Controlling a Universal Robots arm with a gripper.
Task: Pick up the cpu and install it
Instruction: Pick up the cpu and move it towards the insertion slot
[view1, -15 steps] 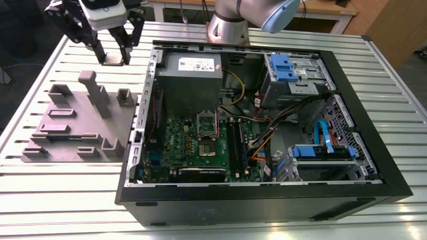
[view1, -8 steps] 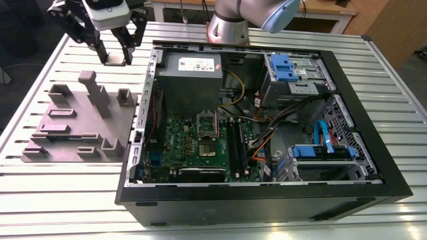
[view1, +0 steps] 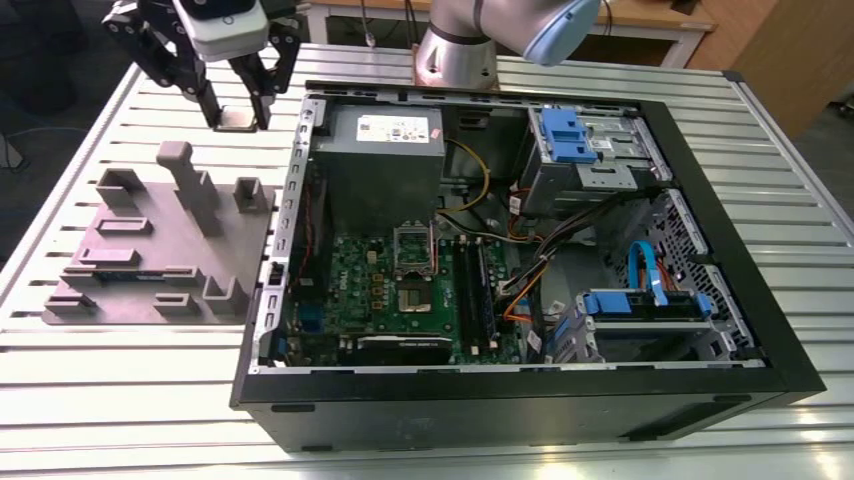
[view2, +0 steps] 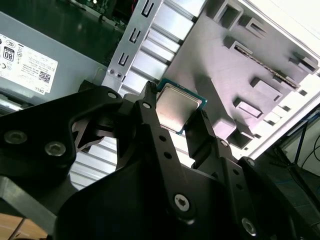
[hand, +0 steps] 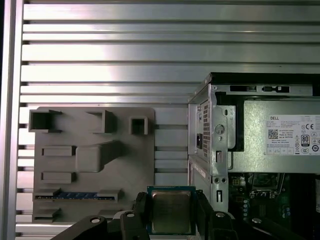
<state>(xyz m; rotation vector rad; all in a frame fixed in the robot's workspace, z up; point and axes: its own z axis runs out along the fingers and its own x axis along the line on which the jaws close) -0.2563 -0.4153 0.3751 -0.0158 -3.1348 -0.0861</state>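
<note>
My gripper hangs high above the table, between the grey parts holder and the open computer case, and it is shut on the cpu. In both wrist views the cpu shows its silver-grey metal top and green edge, pinched flat between the two black fingers. The motherboard lies inside the case, with its cpu socket standing open in the middle of the board.
The grey holder carries a long dark memory stick in a slot. A grey power supply box with a white label sits at the case's far end. Cables and blue drive bays occupy the case toward the exterior view's right.
</note>
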